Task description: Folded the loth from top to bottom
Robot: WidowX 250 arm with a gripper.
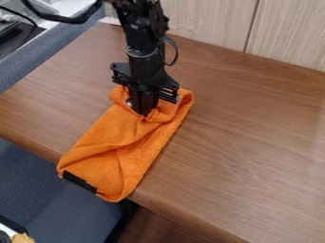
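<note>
Room, office or lounge, which uncertain: wooden table [254,142]; pale wood-grain panels [206,21]; blue-grey upholstery [44,182].

Orange cloth [136,159] under black arm [145,59]

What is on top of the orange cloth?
The black gripper is down on the far end of the orange cloth, among folds; the fabric directly under it is hidden.
</note>
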